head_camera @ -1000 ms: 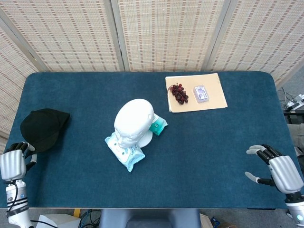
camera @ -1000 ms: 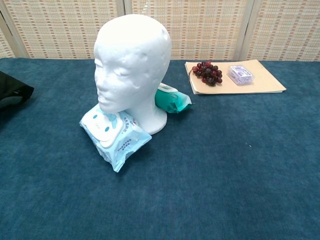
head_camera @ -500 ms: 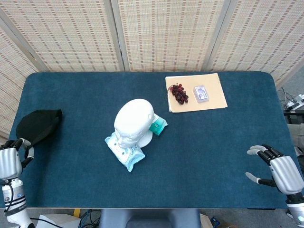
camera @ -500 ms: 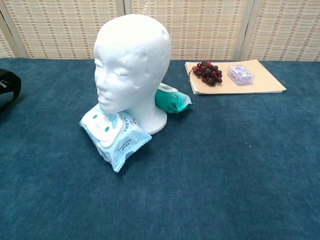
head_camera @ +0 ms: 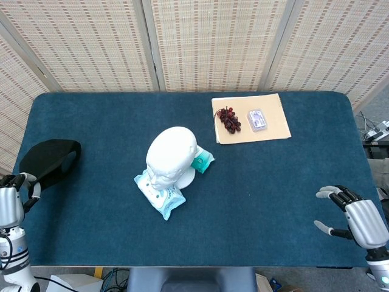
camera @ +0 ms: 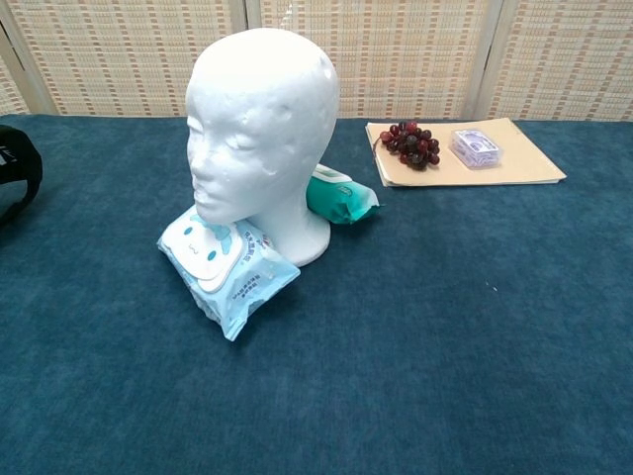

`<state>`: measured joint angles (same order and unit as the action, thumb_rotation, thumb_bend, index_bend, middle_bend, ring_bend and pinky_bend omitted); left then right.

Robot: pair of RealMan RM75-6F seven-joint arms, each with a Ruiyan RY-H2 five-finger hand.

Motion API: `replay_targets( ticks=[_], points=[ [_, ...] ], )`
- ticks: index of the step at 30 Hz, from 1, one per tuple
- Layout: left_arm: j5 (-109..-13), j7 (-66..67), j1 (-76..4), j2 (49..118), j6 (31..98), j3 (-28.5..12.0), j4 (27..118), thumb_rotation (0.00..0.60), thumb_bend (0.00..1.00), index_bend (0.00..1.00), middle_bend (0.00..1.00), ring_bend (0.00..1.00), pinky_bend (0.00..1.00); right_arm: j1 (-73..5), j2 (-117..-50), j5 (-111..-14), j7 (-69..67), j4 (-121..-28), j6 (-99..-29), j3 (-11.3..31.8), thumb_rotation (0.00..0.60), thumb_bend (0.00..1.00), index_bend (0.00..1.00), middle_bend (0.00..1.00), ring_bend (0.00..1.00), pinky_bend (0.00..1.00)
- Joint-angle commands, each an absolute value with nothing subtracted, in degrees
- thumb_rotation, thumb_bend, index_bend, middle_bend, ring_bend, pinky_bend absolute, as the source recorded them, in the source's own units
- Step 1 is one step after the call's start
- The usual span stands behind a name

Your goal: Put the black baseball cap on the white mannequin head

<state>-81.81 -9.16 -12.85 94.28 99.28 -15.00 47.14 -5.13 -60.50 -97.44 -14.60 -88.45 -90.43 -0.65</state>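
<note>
At the far left edge of the table, the black cap (head_camera: 47,159) is bunched up and partly raised off the blue cloth, with the left hand (head_camera: 13,199) just below it at the table's corner. A second ago the cap lay flat and spread wider, a little further in from the edge; since then it has been lifted and tipped up at the left edge and folded narrower, and in the chest view only a dark sliver of it (camera: 18,178) shows at the left border. The left hand's fingers curl up against the cap's near edge, so it looks to be gripping the cap, though the contact itself is too small to confirm.

I judge that the pick-up is under way and the carry has not begun. The white foam head (head_camera: 171,157) stands bare near the middle of the table, well apart from the cap, facing the robot. A light blue wipes pack (head_camera: 159,193) lies against its base in front and a teal pack (head_camera: 202,160) sits beside it on the right.

The right hand (head_camera: 355,218) hovers over the near right corner, fingers spread and holding nothing, unchanged over the last second.
</note>
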Motion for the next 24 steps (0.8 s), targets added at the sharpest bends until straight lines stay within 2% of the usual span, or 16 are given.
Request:
replay_targets(
  ticks=[1, 24],
  points=[
    [-82.52, -8.81, -13.19, 93.65, 100.21, -15.00, 47.47, 0.600, 0.36, 0.83, 0.70, 0.49, 0.56, -5.12, -60.49, -97.47, -14.67, -88.44, -90.50, -0.64, 0.600, 0.04, 0.35, 0.32, 0.26, 0.43],
    [-87.52, -4.99, -17.24, 87.11, 107.50, -17.03, 54.93, 0.600, 0.37, 0.86, 0.73, 0.51, 0.58, -5.06, -60.43, -97.43, -14.86, -88.40, -90.61, -0.58, 0.600, 0.04, 0.35, 0.32, 0.26, 0.43]
  ],
)
